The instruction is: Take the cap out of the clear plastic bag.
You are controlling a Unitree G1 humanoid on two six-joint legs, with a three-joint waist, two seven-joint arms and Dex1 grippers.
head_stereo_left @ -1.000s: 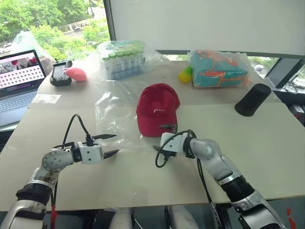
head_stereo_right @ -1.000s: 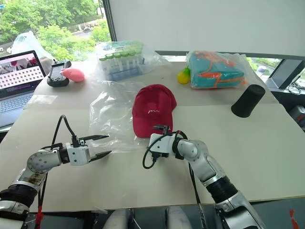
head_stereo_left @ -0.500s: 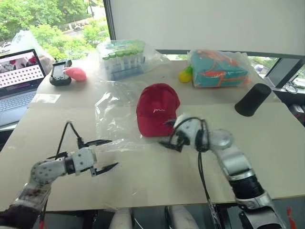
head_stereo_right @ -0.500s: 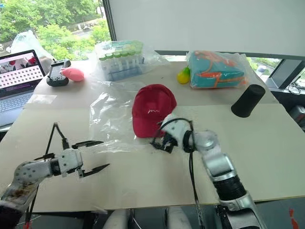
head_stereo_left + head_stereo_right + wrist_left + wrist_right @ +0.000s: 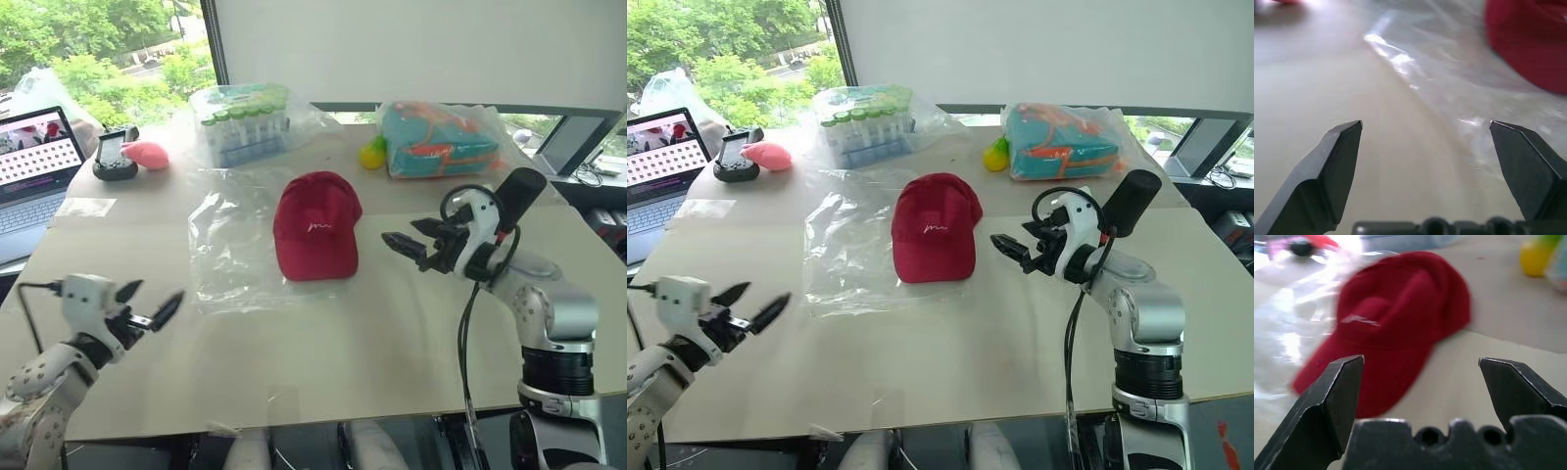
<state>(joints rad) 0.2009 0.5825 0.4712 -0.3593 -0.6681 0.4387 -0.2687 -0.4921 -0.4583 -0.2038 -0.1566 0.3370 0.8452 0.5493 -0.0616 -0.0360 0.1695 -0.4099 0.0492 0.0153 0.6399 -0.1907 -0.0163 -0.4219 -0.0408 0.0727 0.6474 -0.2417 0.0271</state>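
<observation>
Cap (image 5: 316,226), dark red fabric w/ curved brim, lies mid-worktop (image 5: 392,343) beside crinkly clear plastic bag (image 5: 230,250); left hand (image 5: 147,305) & right hand (image 5: 404,243) both spread wide, empty.

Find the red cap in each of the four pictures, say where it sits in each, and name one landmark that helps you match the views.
Left eye view: the cap lies centre, on the table.
Right eye view: just left of centre.
Left wrist view: a red blur in the upper right corner.
Right wrist view: centre, beyond the end effector.
Shared landmark: the clear plastic bag, touching the cap's side.
</observation>
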